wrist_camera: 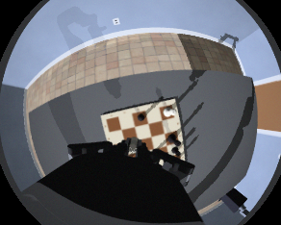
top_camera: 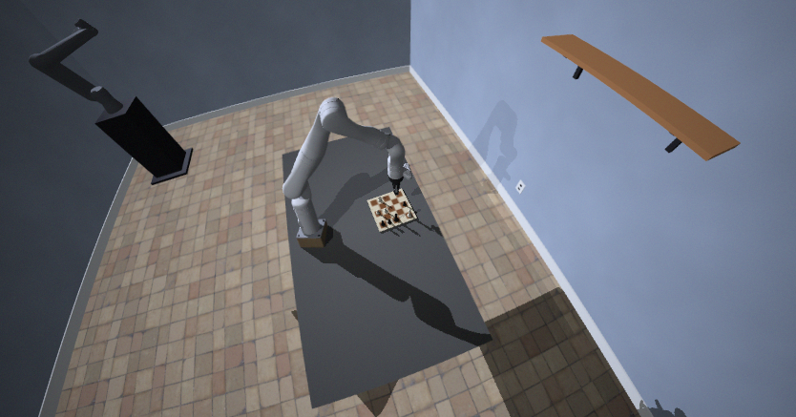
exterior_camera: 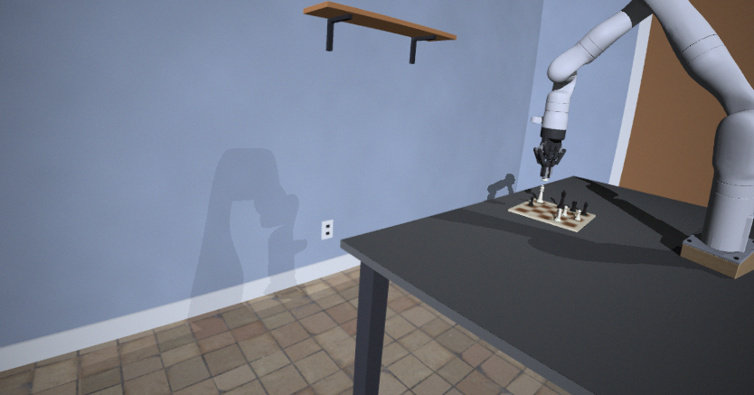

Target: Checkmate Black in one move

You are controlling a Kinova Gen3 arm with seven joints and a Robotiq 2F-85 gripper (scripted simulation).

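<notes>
A small chessboard [top_camera: 380, 226] [exterior_camera: 527, 210] [wrist_camera: 119, 123] lies on the dark table [top_camera: 356, 313] [exterior_camera: 501, 286]. Several black and white pieces stand on it. My gripper [top_camera: 395, 189] [exterior_camera: 545, 176] hangs a little above the board's far corner. It is shut on a white chess piece [exterior_camera: 543, 180], of which only a pale end shows under the fingertips. Another white piece [exterior_camera: 540, 197] stands on the board just below it. A tall black piece [exterior_camera: 562, 198] stands close by. In the wrist view the fingers hide the near squares.
The arm's base [top_camera: 312, 235] [exterior_camera: 722, 258] is bolted to the table beside the board. The table edge toward the blue wall runs close behind the board. A wooden shelf [top_camera: 640, 93] [exterior_camera: 377, 20] hangs high on that wall.
</notes>
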